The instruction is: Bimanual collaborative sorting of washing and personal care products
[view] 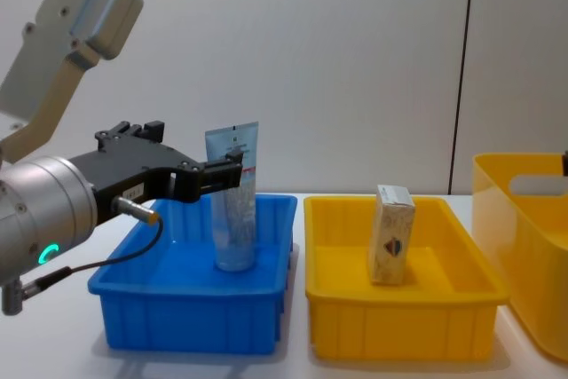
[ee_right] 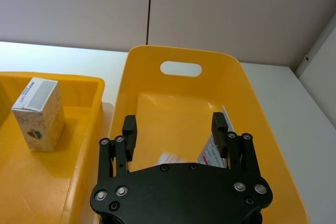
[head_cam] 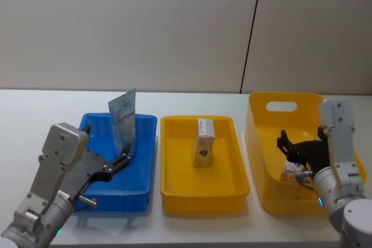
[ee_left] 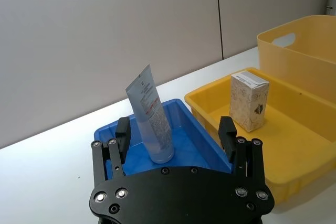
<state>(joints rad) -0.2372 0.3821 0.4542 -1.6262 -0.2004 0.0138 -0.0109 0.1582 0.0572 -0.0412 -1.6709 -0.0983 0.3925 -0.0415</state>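
Left gripper [ee_left: 176, 135] is held over the blue bin [view: 191, 321], fingers spread either side of one squeeze tube [ee_left: 151, 115] — standing upright on its cap in that bin, not clasped. One cream box [head_cam: 203, 142] is seen upright in the yellow tray [head_cam: 203, 196]. Right gripper [ee_right: 173, 129] is spread above the tall yellow bin [ee_right: 181, 56] — printed packaging [ee_right: 214, 148] lies inside, count indeterminate.
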